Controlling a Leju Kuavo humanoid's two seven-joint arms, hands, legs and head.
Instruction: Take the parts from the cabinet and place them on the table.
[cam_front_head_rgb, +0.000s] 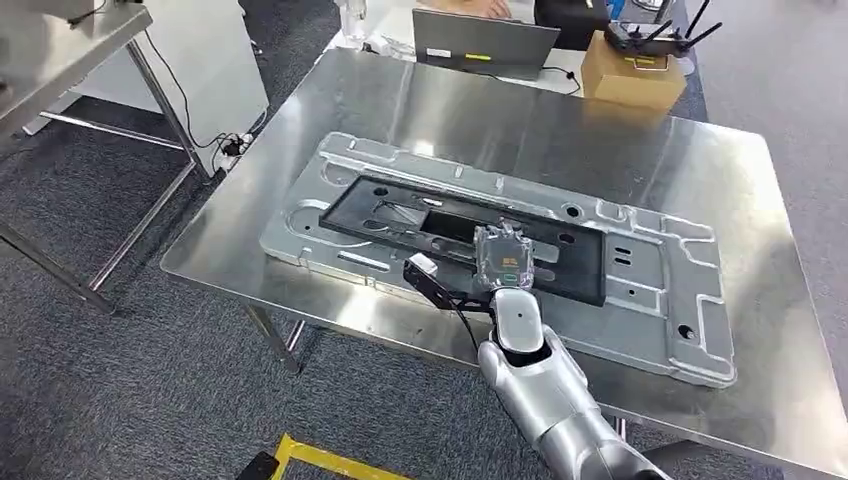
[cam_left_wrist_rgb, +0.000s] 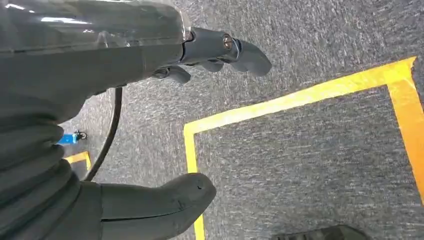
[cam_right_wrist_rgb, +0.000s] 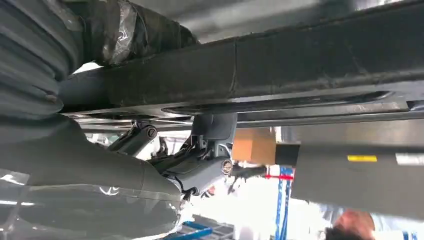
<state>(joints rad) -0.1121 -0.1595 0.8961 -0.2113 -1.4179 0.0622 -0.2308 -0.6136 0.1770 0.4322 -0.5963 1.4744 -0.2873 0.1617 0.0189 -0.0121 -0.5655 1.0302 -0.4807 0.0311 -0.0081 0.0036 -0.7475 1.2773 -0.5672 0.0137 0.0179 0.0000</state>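
Your right hand (cam_front_head_rgb: 503, 262) grips the near edge of the black frame (cam_front_head_rgb: 560, 262), laying it flat onto the silver panel (cam_front_head_rgb: 655, 310) ahead. Your left hand (cam_left_wrist_rgb: 165, 55) hangs empty, fingers loosely apart.

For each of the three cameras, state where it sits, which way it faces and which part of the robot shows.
Head view: high on the body, looking forward and down at the steel table; right hand on the black frame.
Left wrist view: behind the left hand, facing grey carpet and yellow floor tape.
Right wrist view: behind the right hand, close against the black frame.
Shared: head and right wrist views show the frame and cardboard box.
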